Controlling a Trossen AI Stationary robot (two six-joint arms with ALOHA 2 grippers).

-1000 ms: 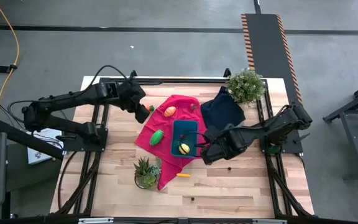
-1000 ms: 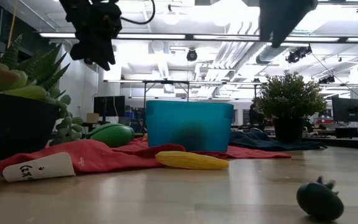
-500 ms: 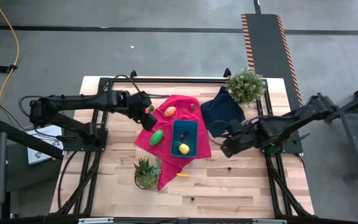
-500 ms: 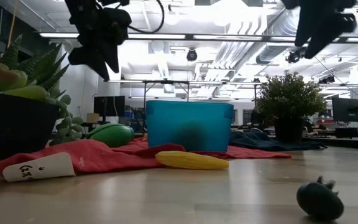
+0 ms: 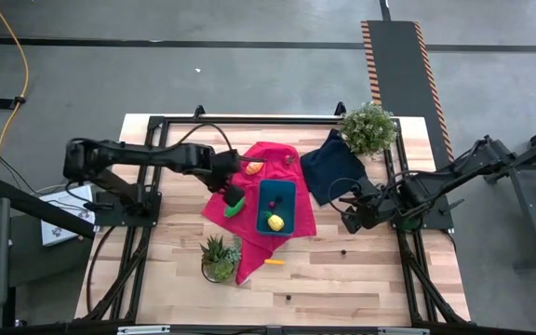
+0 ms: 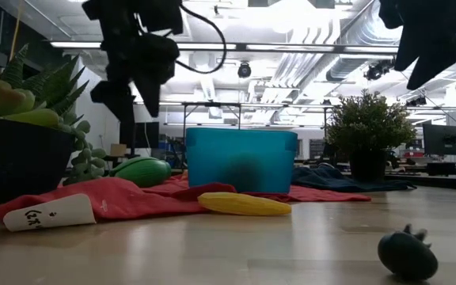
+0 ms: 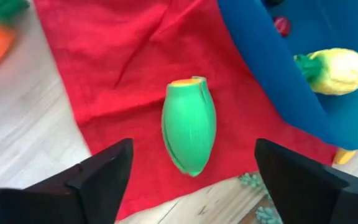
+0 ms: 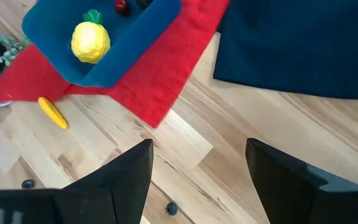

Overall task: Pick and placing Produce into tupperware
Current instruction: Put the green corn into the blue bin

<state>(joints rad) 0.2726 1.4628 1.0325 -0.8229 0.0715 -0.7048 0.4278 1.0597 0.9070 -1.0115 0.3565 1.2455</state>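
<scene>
The teal tupperware (image 5: 276,199) sits on a red cloth (image 5: 249,237). Inside it lie a yellow produce piece (image 8: 91,42) and a small red one (image 8: 122,5). A green produce piece (image 7: 189,127) lies on the cloth left of the tub. An orange piece (image 5: 254,167) lies farther back on the cloth. A long yellow piece (image 8: 53,112) rests on the bare wood. My left gripper (image 7: 192,149) hovers open above the green piece, one finger on either side of it. My right gripper (image 8: 199,149) hangs open over the wood to the right of the tub.
A navy cloth (image 5: 333,167) and a leafy plant (image 5: 368,128) stand at the far right. A succulent pot (image 5: 218,258) sits near the cloth's front corner. Small dark berries (image 8: 171,208) lie loose on the wood toward the near edge.
My left gripper has moved toward the table's right and near edges, from beyond the cloth's far left corner to above the green piece, and has opened. My right gripper has drawn back from beside the tupperware toward the table's right edge.
</scene>
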